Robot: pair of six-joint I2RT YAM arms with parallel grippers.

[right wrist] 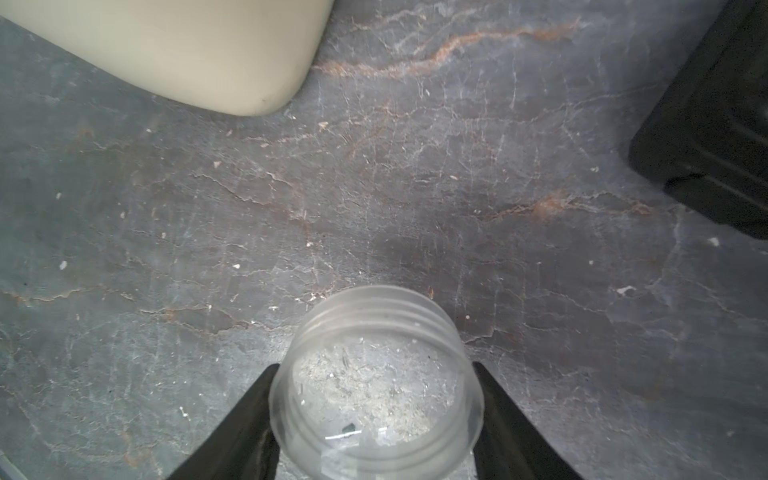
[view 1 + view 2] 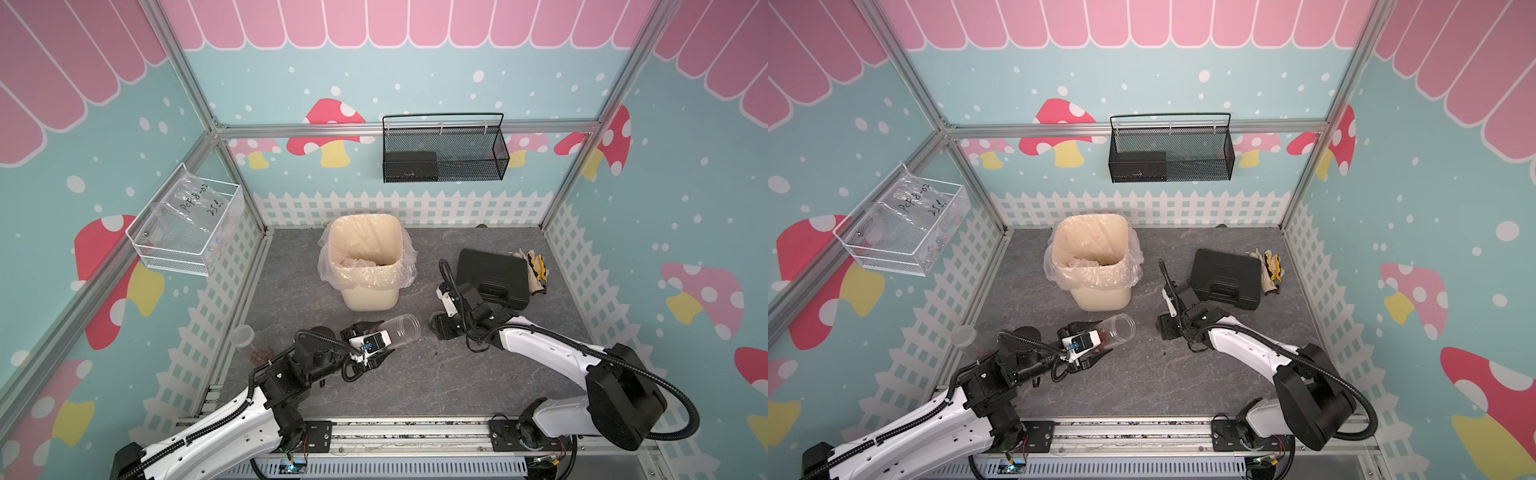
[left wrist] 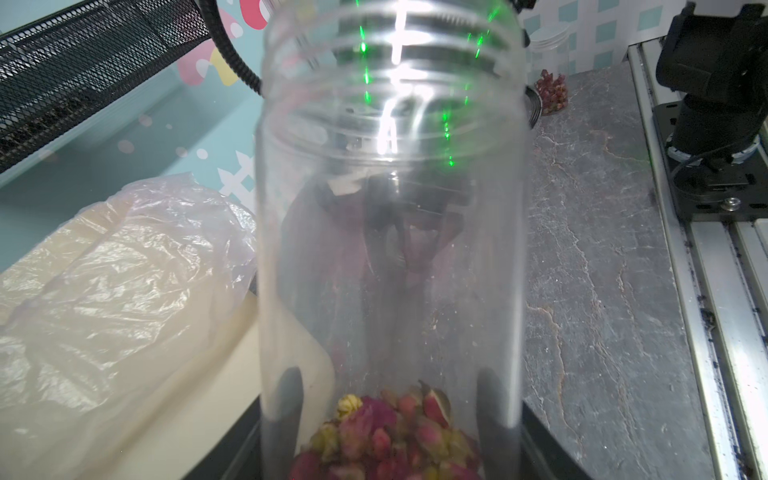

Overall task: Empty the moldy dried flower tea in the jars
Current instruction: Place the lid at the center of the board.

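My left pincer [image 2: 380,338] is clamped on 1 of the jars [image 2: 401,328]; in the left wrist view both fingers [image 3: 286,399] press the clear wall near its base. The moldy dried flower tea [image 3: 386,432] sits in a clump at that base end. The jar is tilted with its open mouth aimed away from me, and it hangs over the table [image 2: 415,374], beside the cream bin [image 2: 370,297] rather than above it.

My right pincer [image 1: 374,365] is closed around the jar's clear screw lid, which shows only pale dust inside. A 2nd jar [image 2: 242,336] stands by the fence with buds in it.

The main risk, as I judge it, is tipping too soon: the buds would spill onto the table. The smooth plastic could also twist in my grip, and the loose liner could snag the rim.
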